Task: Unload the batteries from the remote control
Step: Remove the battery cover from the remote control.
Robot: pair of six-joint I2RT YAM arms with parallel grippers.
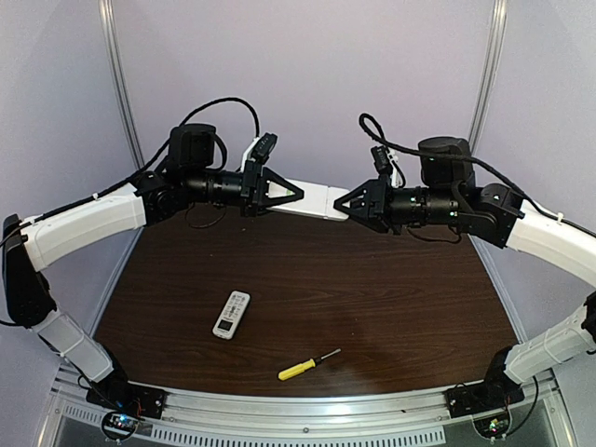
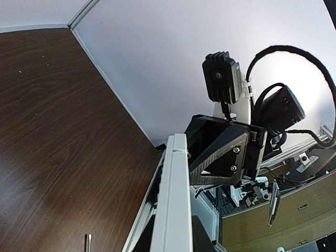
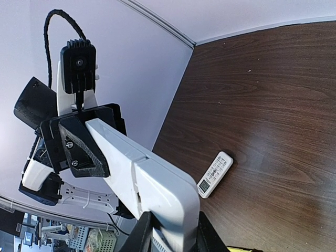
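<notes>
White remote control (image 1: pixel 315 198) held aloft above the far edge of the worktop (image 1: pixel 391 307): left gripper (image 1: pixel 296 194) clamps one end, right gripper (image 1: pixel 340 207) the other.

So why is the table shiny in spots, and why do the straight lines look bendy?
Right wrist view: light glints off the table, a pale patch. Left wrist view: same sheen, and the wide lens curves the wall edge. Top view: the side posts bow too.

a yellow-handled screwdriver (image 1: pixel 308 364) lies on the dark wooden table (image 1: pixel 391 298).
</notes>
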